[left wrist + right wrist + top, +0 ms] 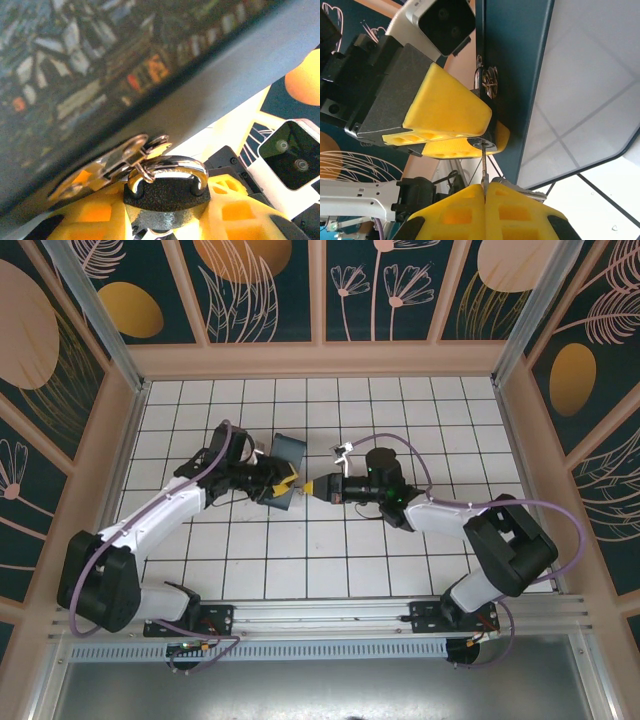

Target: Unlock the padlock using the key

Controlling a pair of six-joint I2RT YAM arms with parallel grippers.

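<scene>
Left gripper (pixel 165 222): yellow fingers clamp small dark padlock with silvery shackle (pixel 167 192), hanging from metal hasp (pixel 107 165) of dark blue box (pixel 512 75), steadying keyhole (pixel 482 145) toward partner. Right gripper (pixel 484 192): fingers pinched shut on thin grey metal key (pixel 483 167), tip apparently entering keyhole.

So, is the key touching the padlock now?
Touching. The right wrist view shows the thin blade of the key running from the shut right pincer straight into the keyhole at the bottom of the padlock, with no gap.
</scene>
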